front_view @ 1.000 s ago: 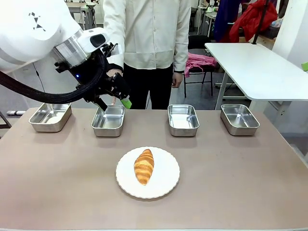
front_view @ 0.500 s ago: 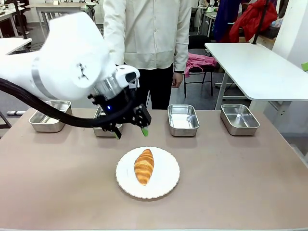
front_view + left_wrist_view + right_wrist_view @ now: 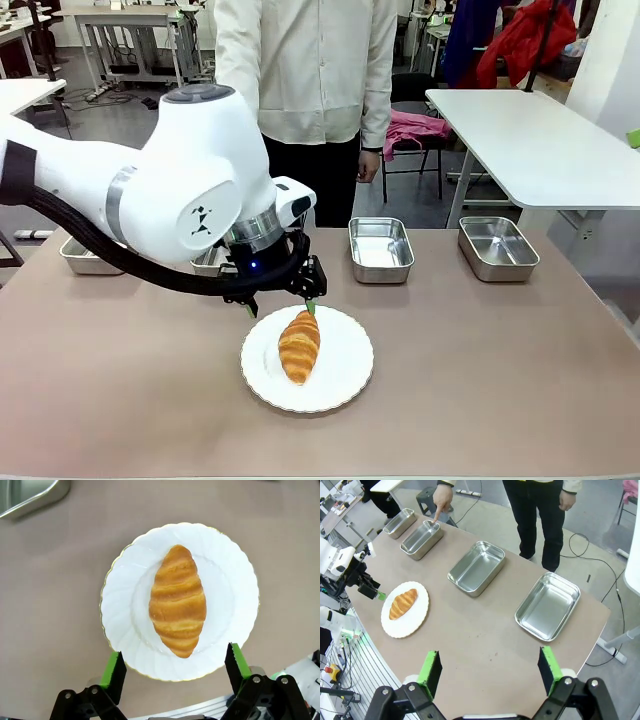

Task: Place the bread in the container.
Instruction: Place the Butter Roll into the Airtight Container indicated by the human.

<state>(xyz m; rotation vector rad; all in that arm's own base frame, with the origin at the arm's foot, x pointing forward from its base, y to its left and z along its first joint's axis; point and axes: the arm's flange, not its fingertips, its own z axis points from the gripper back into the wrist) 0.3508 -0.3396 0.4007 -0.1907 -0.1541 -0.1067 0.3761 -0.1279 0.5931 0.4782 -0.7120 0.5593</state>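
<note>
Bread (image 3: 177, 607) mid-frame on plate (image 3: 120, 605), near wide-open left end effector (image 3: 175, 652); risks skidding or crushing from off-centre squeeze.

The left arm (image 3: 190, 200) reaches in from the left side to the middle, its bulky white joint raised and its wrist (image 3: 262, 232) bent so that the left gripper (image 3: 281, 308) points straight down, still well above the surface. Its jaws stand wide apart, the green pads (image 3: 116, 669) facing each other and gripping nothing. The right gripper (image 3: 488, 654) hangs high, angled downward, jaws also spread wide and empty.
</note>
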